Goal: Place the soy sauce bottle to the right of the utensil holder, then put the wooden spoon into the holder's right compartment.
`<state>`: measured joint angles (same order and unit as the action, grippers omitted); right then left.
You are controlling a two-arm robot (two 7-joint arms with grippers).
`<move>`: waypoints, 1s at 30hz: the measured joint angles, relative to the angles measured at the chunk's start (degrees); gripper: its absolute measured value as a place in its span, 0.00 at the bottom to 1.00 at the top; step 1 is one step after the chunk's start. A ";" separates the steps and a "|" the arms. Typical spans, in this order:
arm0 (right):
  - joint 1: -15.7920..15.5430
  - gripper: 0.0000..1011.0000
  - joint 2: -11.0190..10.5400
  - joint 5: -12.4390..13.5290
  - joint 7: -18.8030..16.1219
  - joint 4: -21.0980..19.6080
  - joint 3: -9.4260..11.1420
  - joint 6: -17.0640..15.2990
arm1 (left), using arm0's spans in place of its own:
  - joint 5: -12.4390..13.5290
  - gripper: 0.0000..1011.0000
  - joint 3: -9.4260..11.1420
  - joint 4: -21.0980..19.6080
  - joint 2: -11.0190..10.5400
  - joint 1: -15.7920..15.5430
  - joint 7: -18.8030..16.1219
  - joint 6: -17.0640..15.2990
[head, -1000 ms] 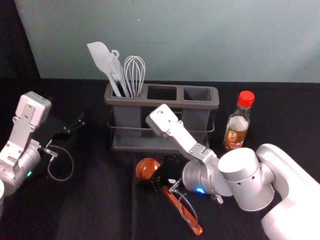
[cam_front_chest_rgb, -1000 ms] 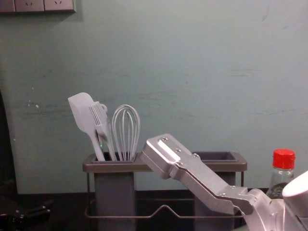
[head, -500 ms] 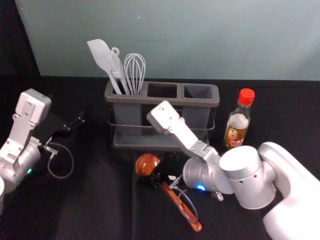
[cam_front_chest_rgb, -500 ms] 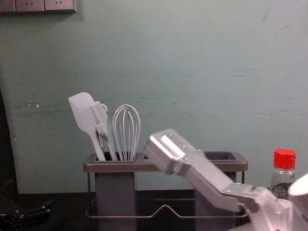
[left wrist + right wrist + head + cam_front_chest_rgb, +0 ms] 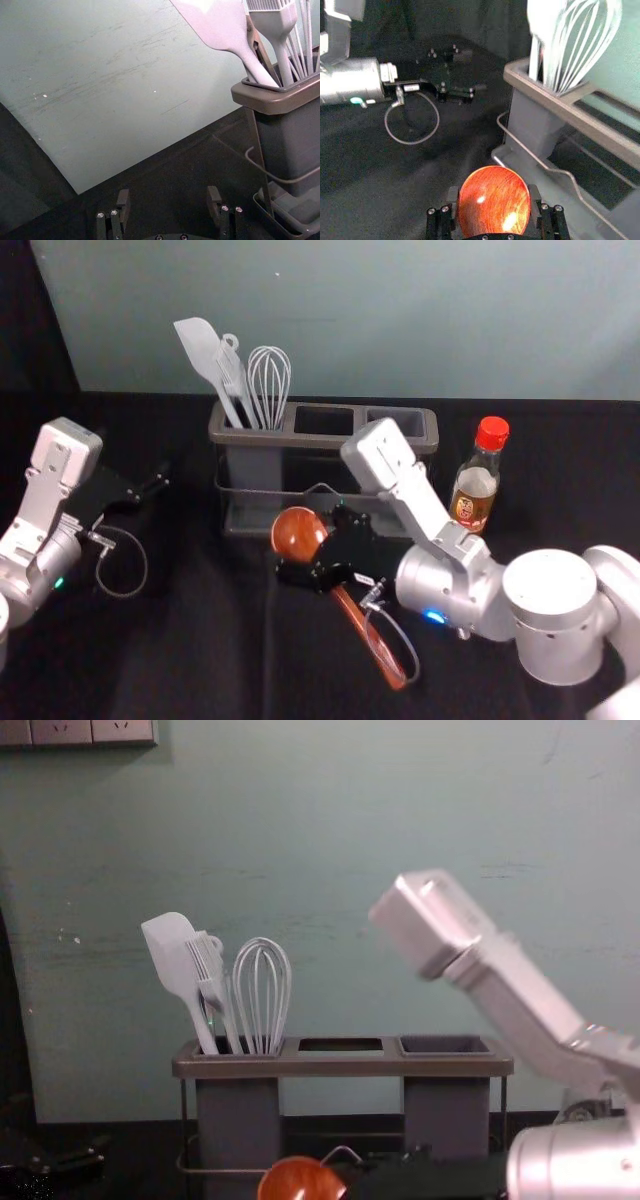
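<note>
The right gripper [image 5: 494,195], in front of the holder's middle, has its fingers clamped on the reddish-brown wooden spoon [image 5: 298,533] close under its bowl. That hold makes sense: the long handle is left free to go down first into a compartment, with the bowl ending up on top. The handle slants back toward the robot, so the spoon probably needs turning upright before it goes in.

The clear glass soy sauce bottle with a red cap [image 5: 475,490] stands upright just beside the grey, brown-rimmed utensil holder [image 5: 300,442], on its right, which suits the first half of the task and leaves the right compartment [image 5: 445,1045] open from above. The pale spatula [image 5: 200,350], brush [image 5: 206,960] and wire whisk [image 5: 262,995] share the left compartment, out of the spoon's way.

The spoon is glossy, its round bowl streaked with dark grain and catching bright glints; the handle is slim and straight. Swinging it up too near the rim could knock the handle's end.

The left gripper [image 5: 169,200] is parked left of the holder, fingers apart with nothing between them.
</note>
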<state>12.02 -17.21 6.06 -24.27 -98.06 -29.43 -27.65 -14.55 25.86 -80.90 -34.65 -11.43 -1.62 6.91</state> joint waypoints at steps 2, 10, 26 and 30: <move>-0.72 0.83 -0.48 0.28 0.29 -1.39 0.47 0.32 | 0.00 0.99 0.00 0.00 0.00 0.00 0.00 0.00; -5.26 0.83 -3.35 0.78 2.57 -9.67 3.40 2.92 | 0.00 0.99 0.00 0.00 0.00 0.00 0.00 0.00; -16.93 0.83 -7.18 2.13 7.99 -25.27 15.07 3.13 | 0.00 0.99 0.00 0.00 0.00 0.00 0.00 0.00; -20.16 0.83 -7.22 3.66 9.23 -27.78 19.78 3.15 | 0.00 0.99 0.00 0.00 0.00 0.00 0.00 0.00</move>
<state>-8.14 -24.44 9.72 -15.04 -125.83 -9.65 -24.50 -14.55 25.86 -80.90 -34.65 -11.43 -1.62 6.91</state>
